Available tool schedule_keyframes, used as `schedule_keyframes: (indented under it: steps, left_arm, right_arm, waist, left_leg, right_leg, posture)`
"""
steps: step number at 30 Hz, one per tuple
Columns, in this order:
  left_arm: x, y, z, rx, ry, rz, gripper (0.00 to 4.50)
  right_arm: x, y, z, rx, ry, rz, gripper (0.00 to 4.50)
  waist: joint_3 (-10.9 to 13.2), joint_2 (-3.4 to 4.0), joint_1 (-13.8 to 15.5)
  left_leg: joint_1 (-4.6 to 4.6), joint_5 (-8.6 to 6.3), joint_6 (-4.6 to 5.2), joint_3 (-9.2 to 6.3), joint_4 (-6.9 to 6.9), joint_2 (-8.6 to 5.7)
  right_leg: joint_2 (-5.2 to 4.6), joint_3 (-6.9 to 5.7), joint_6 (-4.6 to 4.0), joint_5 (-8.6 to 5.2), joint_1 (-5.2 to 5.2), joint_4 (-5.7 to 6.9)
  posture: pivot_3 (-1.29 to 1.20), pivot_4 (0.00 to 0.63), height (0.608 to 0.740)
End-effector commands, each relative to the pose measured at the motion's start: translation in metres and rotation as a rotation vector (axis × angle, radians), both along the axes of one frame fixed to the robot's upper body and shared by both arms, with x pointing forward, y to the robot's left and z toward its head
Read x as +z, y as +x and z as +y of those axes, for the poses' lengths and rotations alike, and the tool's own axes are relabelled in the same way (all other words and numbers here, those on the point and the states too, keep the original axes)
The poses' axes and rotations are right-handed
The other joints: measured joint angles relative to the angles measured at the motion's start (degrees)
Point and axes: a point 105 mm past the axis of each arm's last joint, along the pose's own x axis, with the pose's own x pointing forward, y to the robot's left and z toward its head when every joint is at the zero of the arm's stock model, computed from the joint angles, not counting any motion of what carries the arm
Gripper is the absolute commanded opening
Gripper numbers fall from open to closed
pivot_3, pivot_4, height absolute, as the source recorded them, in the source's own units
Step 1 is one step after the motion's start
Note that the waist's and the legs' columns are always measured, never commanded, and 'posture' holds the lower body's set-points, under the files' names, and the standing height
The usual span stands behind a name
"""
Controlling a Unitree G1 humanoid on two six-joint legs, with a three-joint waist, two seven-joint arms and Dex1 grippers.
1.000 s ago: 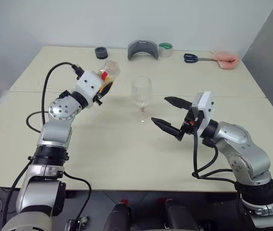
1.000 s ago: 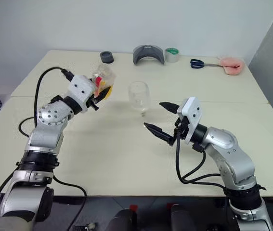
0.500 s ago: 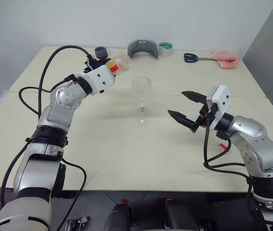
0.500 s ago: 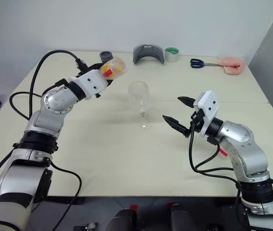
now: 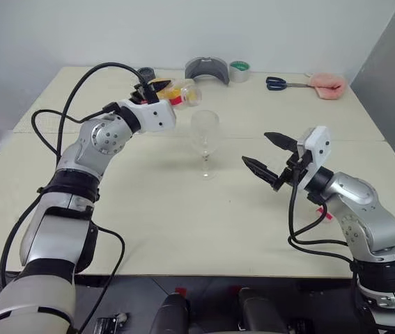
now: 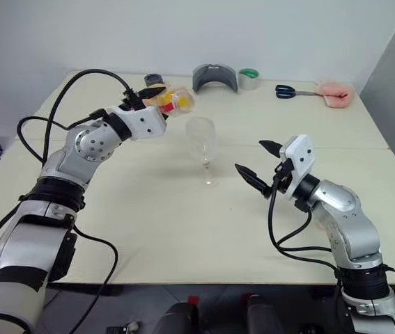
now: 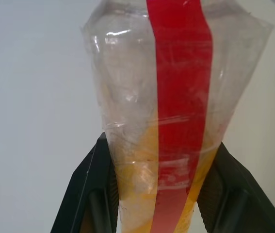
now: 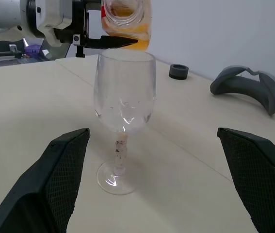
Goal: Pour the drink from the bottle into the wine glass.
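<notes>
Left fingers (image 5: 157, 88) pinch the bottle (image 5: 180, 92), tipped near level, mouth just left of and above the glass (image 5: 205, 136) rim; drink (image 7: 142, 179) inside. Glass upright mid-surface (image 5: 183, 223). Right fingers (image 5: 270, 154) spread wide, empty, right of the glass.

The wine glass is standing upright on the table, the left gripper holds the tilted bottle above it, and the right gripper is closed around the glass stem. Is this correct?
Not fully. The right gripper is open and apart from the wine glass, gripping nothing; the right wrist view shows both fingers wide of the stem. The rest holds: the glass stands upright on the table, and the left gripper holds the tilted bottle above it.
</notes>
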Motion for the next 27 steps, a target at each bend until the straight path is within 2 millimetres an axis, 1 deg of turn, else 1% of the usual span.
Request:
schedule_keyframes:
  steps: [1, 9, 27]
  left_arm:
    - [0.025, -0.004, -0.002, -0.015, 0.013, -0.098, 1.69]
    - [0.029, -0.003, -0.005, -0.020, 0.054, -0.135, 1.69]
    - [0.040, -0.002, -0.004, 0.000, 0.112, -0.218, 1.69]
  right_arm:
    - [0.019, -0.013, -0.002, 0.041, 0.022, -0.086, 4.50]
    - [0.020, -0.027, 0.004, 0.140, -0.013, -0.064, 4.50]
    - [0.013, -0.027, 0.006, 0.131, -0.037, -0.057, 4.50]
  waist:
    - [0.0, 0.00, 0.0]
    - [0.0, 0.00, 0.0]
    - [0.0, 0.00, 0.0]
  left_leg:
    - [0.00, 0.00, 0.00, 0.00, 0.00, 0.00]
    - [0.00, 0.00, 0.01, -0.02, 0.03, 0.01]
    - [0.00, 0.01, 0.00, -0.01, 0.05, 0.00]
  right_leg:
    - [0.00, 0.00, 0.00, 0.00, 0.00, 0.00]
    - [0.01, -0.03, 0.00, 0.00, 0.00, 0.04]
    - [0.01, -0.03, 0.00, 0.00, 0.00, 0.06]
  posture:
    - [0.00, 0.150, 0.740]
    - [0.00, 0.150, 0.740]
    - [0.00, 0.150, 0.740]
